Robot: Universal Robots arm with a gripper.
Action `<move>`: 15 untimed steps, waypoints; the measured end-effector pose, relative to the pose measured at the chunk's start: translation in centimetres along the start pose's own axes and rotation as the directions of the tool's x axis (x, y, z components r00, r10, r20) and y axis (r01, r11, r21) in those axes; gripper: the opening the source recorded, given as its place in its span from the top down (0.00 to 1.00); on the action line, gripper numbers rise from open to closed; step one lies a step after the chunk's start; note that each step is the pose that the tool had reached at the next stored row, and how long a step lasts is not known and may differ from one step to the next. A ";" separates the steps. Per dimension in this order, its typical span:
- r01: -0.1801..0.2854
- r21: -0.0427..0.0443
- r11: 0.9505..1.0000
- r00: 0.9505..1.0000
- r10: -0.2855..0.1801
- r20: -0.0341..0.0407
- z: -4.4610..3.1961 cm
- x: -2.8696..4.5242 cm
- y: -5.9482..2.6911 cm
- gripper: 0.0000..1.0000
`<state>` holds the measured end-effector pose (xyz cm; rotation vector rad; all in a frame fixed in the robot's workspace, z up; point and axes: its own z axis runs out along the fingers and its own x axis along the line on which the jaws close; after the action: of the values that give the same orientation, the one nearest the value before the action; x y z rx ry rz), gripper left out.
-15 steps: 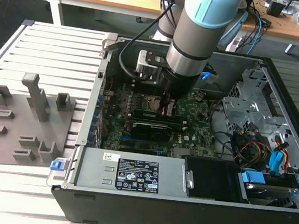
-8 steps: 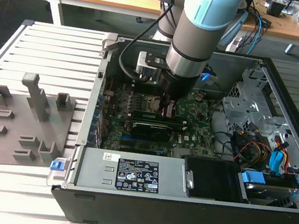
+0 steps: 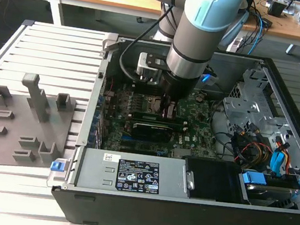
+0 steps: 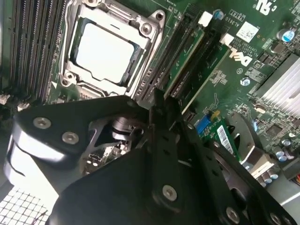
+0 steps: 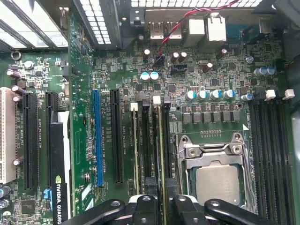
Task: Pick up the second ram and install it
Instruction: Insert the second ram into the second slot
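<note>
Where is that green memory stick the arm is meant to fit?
The second ram stands in a slot on the motherboard right beside the CPU socket, directly under the tool in the first wrist view.

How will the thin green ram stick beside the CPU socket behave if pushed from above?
Probably stiff edgewise: the ram stick is a flat board standing in its slot. Likely light, being so thin. A sideways push might bend or crack it.
</note>
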<state>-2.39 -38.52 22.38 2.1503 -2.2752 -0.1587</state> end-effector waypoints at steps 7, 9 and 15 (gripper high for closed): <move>-0.001 0.001 1.000 1.000 0.001 -0.016 -3.49 -0.53 0.30 0.79; -0.002 0.002 1.000 1.000 0.002 -0.024 -4.42 -0.79 0.37 0.79; -0.002 0.002 1.000 1.000 0.002 -0.031 -5.66 -1.20 0.49 0.89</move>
<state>-2.39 -37.69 28.12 2.1354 -2.2621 -0.1221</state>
